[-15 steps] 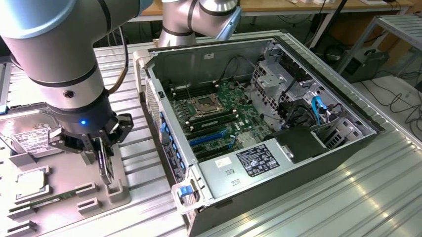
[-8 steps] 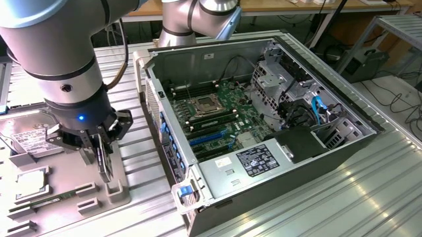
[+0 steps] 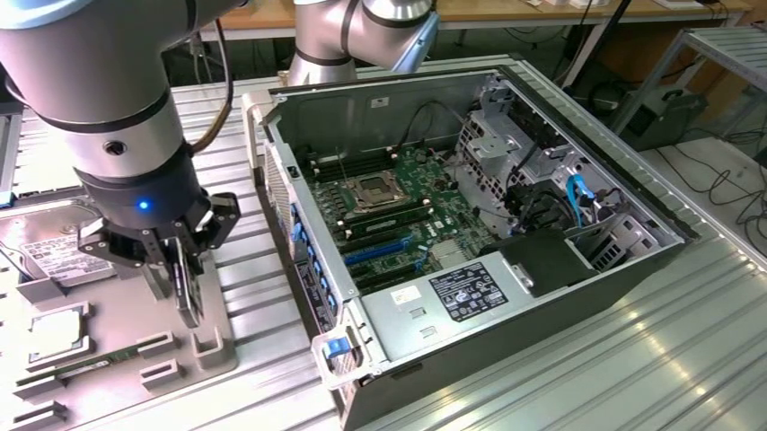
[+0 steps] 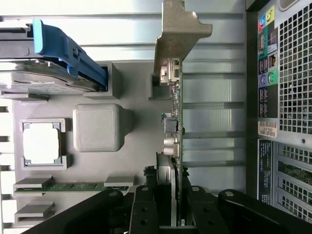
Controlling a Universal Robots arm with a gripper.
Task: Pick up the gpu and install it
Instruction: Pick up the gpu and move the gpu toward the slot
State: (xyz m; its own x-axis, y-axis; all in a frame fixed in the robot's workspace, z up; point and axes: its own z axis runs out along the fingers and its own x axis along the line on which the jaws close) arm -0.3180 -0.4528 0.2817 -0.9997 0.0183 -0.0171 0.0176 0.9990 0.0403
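The gpu (image 4: pixel 176 122) is a thin card seen edge-on, with its pale metal bracket (image 4: pixel 178 34) at the far end. It stands upright between my fingers (image 4: pixel 146 207), and my gripper (image 4: pixel 173 195) is shut on it. In the exterior view the gripper (image 3: pixel 180 269) hangs over the grey parts tray (image 3: pixel 132 314) at that view's left, with the gpu (image 3: pixel 189 292) pointing down from it toward the tray's holder blocks (image 3: pixel 214 346). Whether the card's lower edge still touches the tray I cannot tell.
The open computer case (image 3: pixel 480 206) lies to the exterior view's right, with the motherboard (image 3: pixel 396 211) and its blue slots (image 3: pixel 377 251) exposed. On the tray sit a hard drive (image 3: pixel 54 247), a processor chip (image 4: pixel 41 143) and a green memory stick (image 4: pixel 73 185). The case's rear panel (image 4: pixel 282 97) is well off to the card's right in the wrist view.
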